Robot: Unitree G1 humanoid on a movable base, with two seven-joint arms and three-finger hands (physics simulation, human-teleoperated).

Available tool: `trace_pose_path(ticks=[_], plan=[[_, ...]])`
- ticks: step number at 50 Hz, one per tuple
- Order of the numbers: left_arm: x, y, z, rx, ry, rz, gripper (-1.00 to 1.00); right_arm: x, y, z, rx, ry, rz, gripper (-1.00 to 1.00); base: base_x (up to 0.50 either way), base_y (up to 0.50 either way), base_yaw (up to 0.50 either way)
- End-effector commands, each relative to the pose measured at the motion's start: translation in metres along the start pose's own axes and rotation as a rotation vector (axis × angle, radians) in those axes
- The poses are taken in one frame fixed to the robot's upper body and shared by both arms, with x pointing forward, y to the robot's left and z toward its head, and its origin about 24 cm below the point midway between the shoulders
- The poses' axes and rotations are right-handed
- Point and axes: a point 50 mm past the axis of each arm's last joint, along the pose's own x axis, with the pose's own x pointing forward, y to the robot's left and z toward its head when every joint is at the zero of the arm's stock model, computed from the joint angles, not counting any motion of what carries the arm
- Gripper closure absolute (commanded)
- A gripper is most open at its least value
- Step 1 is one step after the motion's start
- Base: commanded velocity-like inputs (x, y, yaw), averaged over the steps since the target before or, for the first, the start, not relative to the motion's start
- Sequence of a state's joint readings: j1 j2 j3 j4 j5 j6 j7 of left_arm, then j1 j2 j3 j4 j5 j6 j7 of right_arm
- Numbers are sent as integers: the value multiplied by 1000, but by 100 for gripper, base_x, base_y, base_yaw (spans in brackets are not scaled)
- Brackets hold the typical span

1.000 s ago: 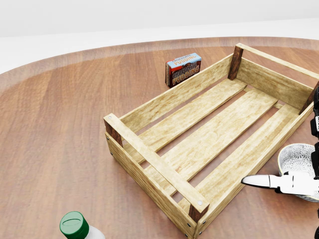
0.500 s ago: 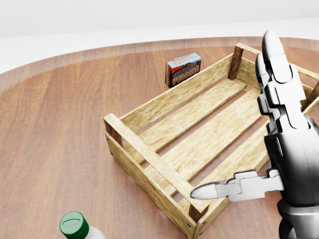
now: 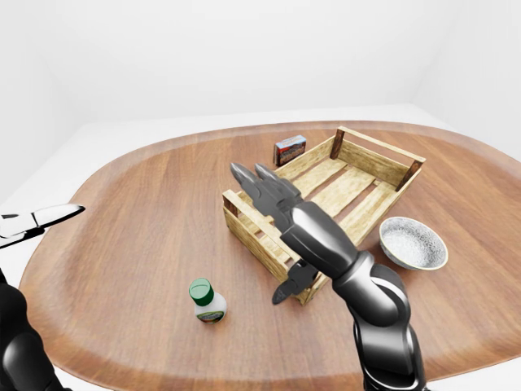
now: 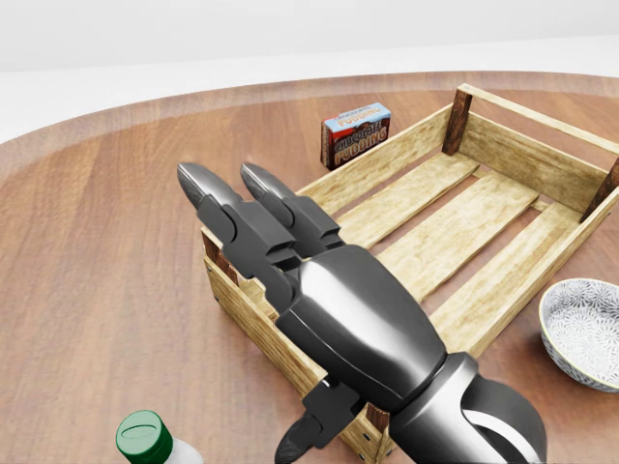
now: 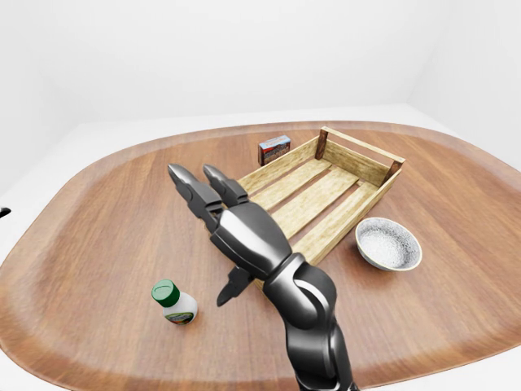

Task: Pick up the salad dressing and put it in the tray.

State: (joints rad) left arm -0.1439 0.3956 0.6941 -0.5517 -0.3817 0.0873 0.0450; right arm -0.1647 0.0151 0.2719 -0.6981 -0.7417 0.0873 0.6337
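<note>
While we look down at the table: our right hand (image 4: pixel 290 290) now lies flat over the tray's near end, where half a second ago it stood upright at the head view's right side.
Right hand: dark and open, with two long fingers (image 4: pixel 218 208) stretched out and the thumb (image 4: pixel 308 432) hanging down; it holds nothing.
Tray: the wooden tray (image 3: pixel 370 167) sits in the same spot, with nothing inside that we can see.
Salad dressing: the salad dressing bottle (image 3: pixel 208 301) with its green cap stands on the table (image 3: pixel 146 212), down and to the left of the tray, apart from our hand; it has not moved.
Pudding box: the pudding box (image 4: pixel 355 133) stands just beside the tray's far long side.
Bowl: the white bowl (image 3: pixel 413 243) sits just to the right of the tray.
Left hand: our left hand (image 3: pixel 37 221) shows only a pale fingertip well to the left of the tray, and we cannot tell if it is open or closed.
</note>
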Motion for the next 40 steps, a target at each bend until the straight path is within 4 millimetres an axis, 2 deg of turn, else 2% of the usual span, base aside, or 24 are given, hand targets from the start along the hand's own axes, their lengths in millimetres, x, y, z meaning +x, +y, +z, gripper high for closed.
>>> trace_pose_path(ticks=[1, 6, 10, 11, 12, 15, 17, 20, 25, 28, 30, 31, 34, 40], plan=[[0, 1, 0, -3, -1, 1, -100, -4, 39, 2, -62, 106, 177, -100, 0, 0, 0], [1, 1, 2, -6, -9, 0, -100, -5, 57, -9, -92, 183, 262, -100, 0, 0, 0], [1, 1, 1, -8, -4, 2, -100, 8, 71, -25, -113, 243, 327, -100, 0, 0, 0], [1, 2, 0, -7, 0, 3, -100, 13, 79, -24, -117, 246, 359, -100, 0, 0, 0], [1, 2, 0, -8, 0, 3, -100, 13, 79, -25, -115, 254, 357, -100, 0, 0, 0], [1, 3, 0, -10, 2, 7, -100, 20, 91, -23, -124, 262, 394, -100, 0, 0, 0], [1, 4, -1, -13, 7, 10, -100, 27, 90, -16, -150, 247, 380, -100, 0, 0, 0], [1, 3, -4, -29, 18, 13, -100, 34, 90, -15, -163, 250, 378, -100, 0, 0, 0], [-1, 1, -9, -31, 39, 4, -100, 61, 95, -9, -101, 203, 399, -100, 0, 0, 0], [1, 6, -4, -33, 20, 16, -100, 81, 95, 5, -26, 138, 395, -100, 0, 0, 0], [2, 8, -3, -35, 16, 22, -100, 82, 103, 7, -3, 123, 427, -100, 0, 0, 0], [1, 9, -3, -35, 19, 25, -100, 79, 116, 7, 27, 123, 472, -100, 0, 0, 0], [1, 8, -4, -37, 23, 23, -100, 73, 134, 11, 66, 111, 535, -100, 0, 0, 0], [1, 6, -11, -35, 52, 20, -100, 79, 145, 9, 105, 97, 601, -100, 0, 0, 0]])
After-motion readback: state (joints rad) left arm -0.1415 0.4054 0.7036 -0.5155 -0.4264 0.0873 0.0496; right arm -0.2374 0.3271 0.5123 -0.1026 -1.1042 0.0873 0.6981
